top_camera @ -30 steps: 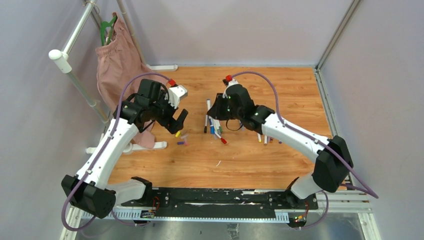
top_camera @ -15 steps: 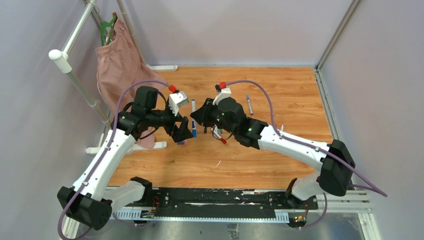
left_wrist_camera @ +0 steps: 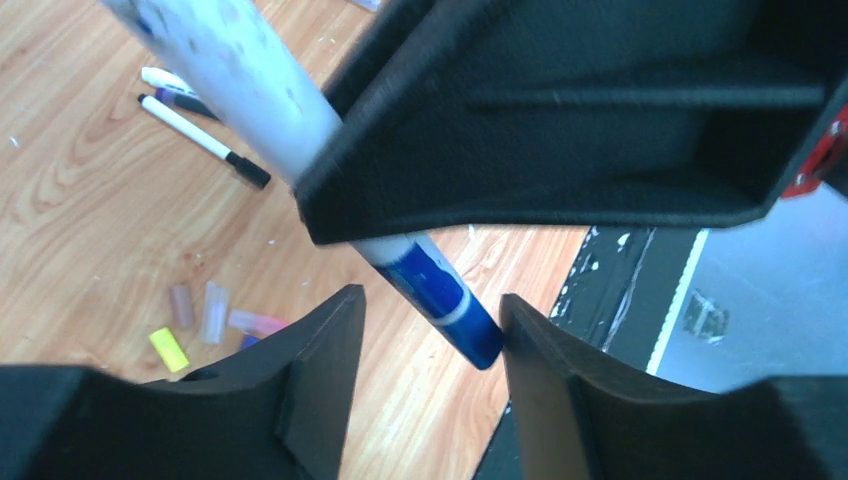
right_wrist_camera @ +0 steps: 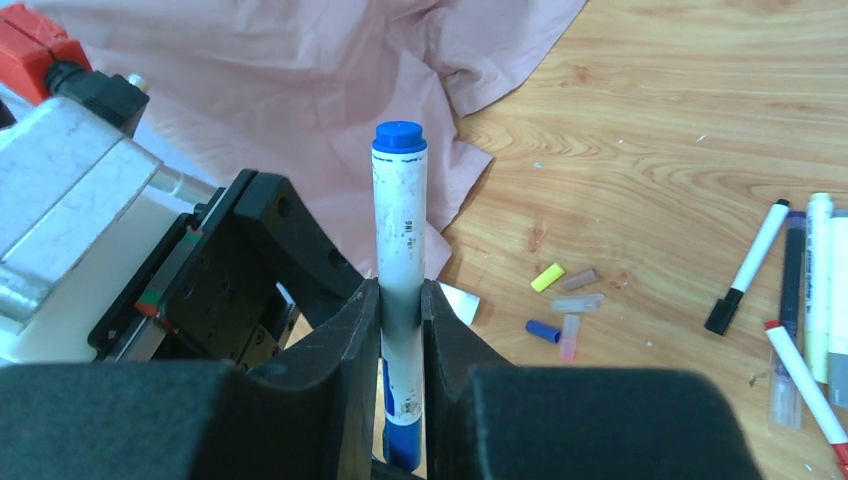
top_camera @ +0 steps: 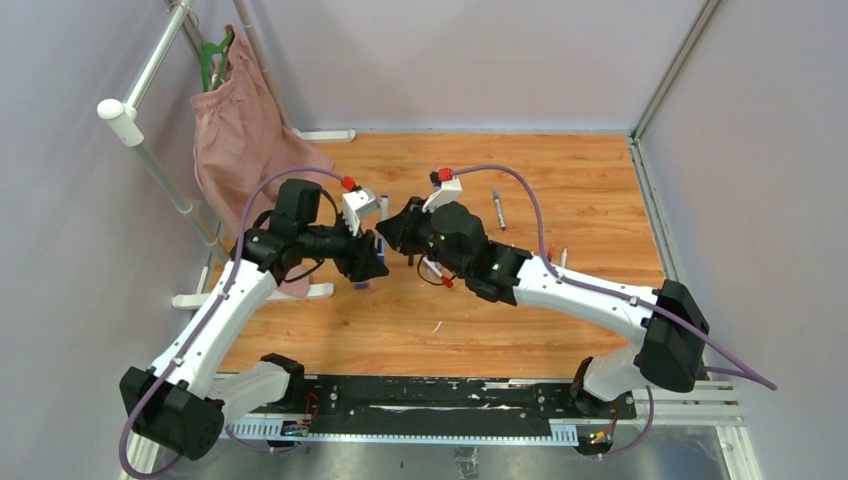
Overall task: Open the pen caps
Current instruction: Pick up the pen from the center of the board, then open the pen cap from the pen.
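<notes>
My right gripper (right_wrist_camera: 401, 300) is shut on a white pen (right_wrist_camera: 398, 230) and holds it roughly level above the table, front to back. The pen's blue cap (left_wrist_camera: 440, 300) points to the front, out of the right gripper's front side. My left gripper (left_wrist_camera: 428, 330) is open, with its jaws on either side of that cap. One finger (left_wrist_camera: 530, 340) touches the cap; the other stands apart from it. In the top view the two grippers meet at mid-table, left gripper (top_camera: 370, 262), right gripper (top_camera: 393, 230). Several loose pen caps (right_wrist_camera: 560, 305) lie on the wood below.
More pens (right_wrist_camera: 800, 290) lie in a row to the right of the loose caps, pens (top_camera: 440, 272) showing under the right arm from above. One pen (top_camera: 497, 210) lies apart farther back. A pink cloth (top_camera: 240, 140) hangs from a rack at the left and spreads onto the table.
The right arm has carried the pen left from the pen pile toward the left gripper. The left gripper has come in around the blue cap, and its jaws have narrowed.
</notes>
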Controlling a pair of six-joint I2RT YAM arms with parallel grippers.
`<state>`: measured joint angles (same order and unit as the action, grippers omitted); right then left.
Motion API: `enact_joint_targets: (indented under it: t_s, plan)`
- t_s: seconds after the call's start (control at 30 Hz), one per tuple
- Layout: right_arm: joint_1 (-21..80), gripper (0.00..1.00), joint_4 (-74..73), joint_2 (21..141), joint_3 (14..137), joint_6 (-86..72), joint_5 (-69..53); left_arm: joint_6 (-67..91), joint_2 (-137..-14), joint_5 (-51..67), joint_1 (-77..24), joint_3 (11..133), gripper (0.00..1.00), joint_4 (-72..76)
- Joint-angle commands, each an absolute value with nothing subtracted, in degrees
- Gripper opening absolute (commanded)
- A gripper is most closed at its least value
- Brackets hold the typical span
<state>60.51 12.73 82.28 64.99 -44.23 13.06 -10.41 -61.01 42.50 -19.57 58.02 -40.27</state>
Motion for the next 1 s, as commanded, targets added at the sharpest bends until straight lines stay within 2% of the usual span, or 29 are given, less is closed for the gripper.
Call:
enact_joint_targets:
  t_s: [0.0, 0.07, 0.13, 0.17, 0.2, 0.33, 0.43, 0.53, 0.7, 0.8, 0.97]
  plan:
    - [61.74, 0.0, 14.2, 79.65, 64.56, -43.56, 17.54, -8.6, -60.31, 40.69, -19.51, 56.55, 0.48, -35.93]
    - [61.92, 0.0, 13.89, 79.02, 64.12, -43.42, 17.99, -8.98, -60.18, 38.63, -19.51, 56.0, 0.36, -35.53]
    - [61.92, 0.01, 12.97, 78.78, 64.26, -43.33, 17.64, -9.55, -60.2, 35.58, -19.51, 55.65, 0.17, -35.31]
    - [61.88, 0.05, 12.06, 78.83, 64.62, -43.3, 17.44, -10.21, -60.39, 34.08, -19.51, 55.64, 0.04, -35.3]
    - [61.88, 0.11, 11.03, 79.15, 65.2, -43.25, 17.15, -10.86, -60.46, 32.41, -19.51, 55.63, 0.0, -35.39]
    - [60.87, 0.33, 2.16, 79.88, 70.29, -42.04, 12.93, -18.14, -60.03, 27.43, -19.51, 56.15, 0.0, -37.32]
    - [57.04, 0.41, -6.04, 79.36, 73.64, -41.81, 4.49, -25.57, -59.02, 22.95, -19.51, 56.12, 0.0, -39.4]
    - [50.34, 0.44, -12.21, 78.49, 75.45, -42.53, -6.42, -34.78, -58.32, 19.06, -20.59, 55.94, 0.0, -43.49]
    - [43.0, 0.47, -18.65, 81.28, 78.66, -41.68, -22.63, -47.28, -55.46, 7.58, -27.95, 52.37, 0.0, -48.72]
    - [42.17, 0.48, -21.28, 85.45, 80.5, -40.75, -31.13, -51.75, -53.16, 1.01, -33.14, 50.34, 0.0, -50.01]
    - [42.34, 0.48, -21.44, 93.24, 81.39, -40.97, -42.75, -53.56, -52.52, 0.13, -35.52, 51.02, 0.0, -52.41]
